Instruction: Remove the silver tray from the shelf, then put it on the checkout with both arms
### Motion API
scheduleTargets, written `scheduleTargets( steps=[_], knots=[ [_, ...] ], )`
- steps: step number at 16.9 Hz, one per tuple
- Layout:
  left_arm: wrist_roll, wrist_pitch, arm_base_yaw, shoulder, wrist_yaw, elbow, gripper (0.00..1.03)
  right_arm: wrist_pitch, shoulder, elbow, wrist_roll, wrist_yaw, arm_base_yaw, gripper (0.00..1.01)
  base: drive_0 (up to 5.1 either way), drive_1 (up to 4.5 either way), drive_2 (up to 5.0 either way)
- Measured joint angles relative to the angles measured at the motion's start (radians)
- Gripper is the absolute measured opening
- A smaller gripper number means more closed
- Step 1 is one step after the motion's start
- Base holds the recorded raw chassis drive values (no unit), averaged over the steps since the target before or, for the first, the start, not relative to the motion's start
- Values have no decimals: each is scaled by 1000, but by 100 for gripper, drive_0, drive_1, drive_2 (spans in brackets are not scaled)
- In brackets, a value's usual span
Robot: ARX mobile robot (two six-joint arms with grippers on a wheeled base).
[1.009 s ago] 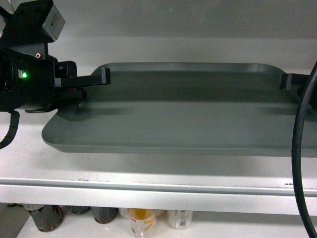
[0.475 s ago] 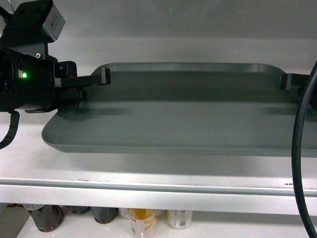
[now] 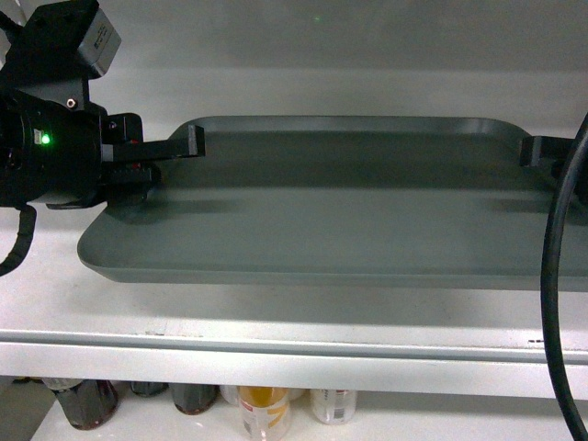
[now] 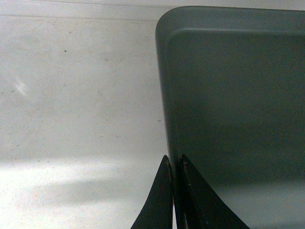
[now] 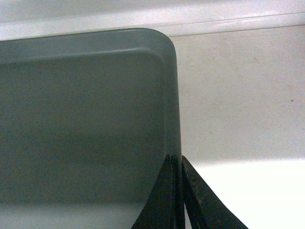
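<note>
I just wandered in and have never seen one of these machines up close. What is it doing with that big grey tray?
A two-armed robot is gripping the silver tray on a white shelf. The left gripper is pinched on the tray's left rim, and the right gripper is pinched on the right rim. The tray's front edge casts a shadow on the shelf, so it may be lifted slightly. Bottles stand on a lower level.

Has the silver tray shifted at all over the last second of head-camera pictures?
No. The silver tray sits at the same spot back from the shelf front lip, with both tools clamped on its side rims: left tool, right tool.
</note>
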Motion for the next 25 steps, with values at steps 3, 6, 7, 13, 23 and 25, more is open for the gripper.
scheduleTargets(
  steps=[3,6,7,13,23,25],
  knots=[
    [1,2,0,0,0,7,3,2,0,0,0,0,1,3,4,-132,141],
    [3,4,0,-2,0,17,3,2,-4,0,1,4,0,3,13,-396,422],
    [3,6,0,-2,0,17,3,5,-4,0,1,4,0,3,13,-396,422],
    [5,2,0,-6,-3,18,3,2,-6,3,1,7,5,3,12,-402,426],
    [5,6,0,-8,-4,18,3,5,-6,4,0,8,5,3,8,-406,421],
    [5,5,0,-8,-3,18,3,3,-6,4,0,8,5,3,7,-407,421]
  ],
)
